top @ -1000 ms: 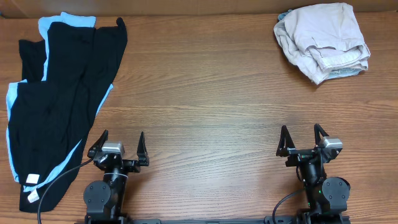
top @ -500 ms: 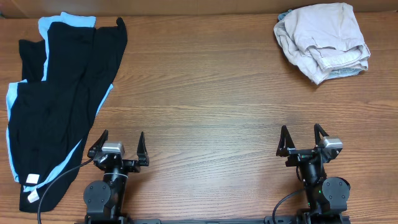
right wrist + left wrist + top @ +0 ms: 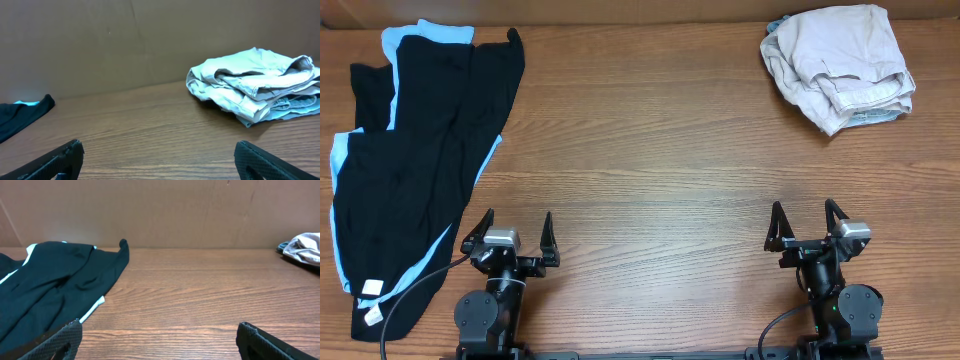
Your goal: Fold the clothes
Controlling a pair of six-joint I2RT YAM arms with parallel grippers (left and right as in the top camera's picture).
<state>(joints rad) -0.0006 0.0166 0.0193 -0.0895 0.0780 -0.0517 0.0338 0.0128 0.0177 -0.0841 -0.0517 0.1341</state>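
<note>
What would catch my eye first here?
A black garment lying over light blue cloth sprawls along the left of the wooden table. A crumpled beige cloth heap sits in the far right corner. Near the front edge, the left gripper and right gripper stand open, empty.

The wood-grain tabletop (image 3: 650, 150) carries cloth at two far corners, well apart, with bare boards between them. At the far left a black garment (image 3: 420, 170) lies spread out flat, reaching down toward the near edge, with a light blue garment (image 3: 405, 38) showing beneath it along its edges (how far that one extends underneath is hidden). Two white tags (image 3: 370, 290) sit at its near end. At the far right a beige garment (image 3: 840, 65) lies crumpled in a heap.
</note>
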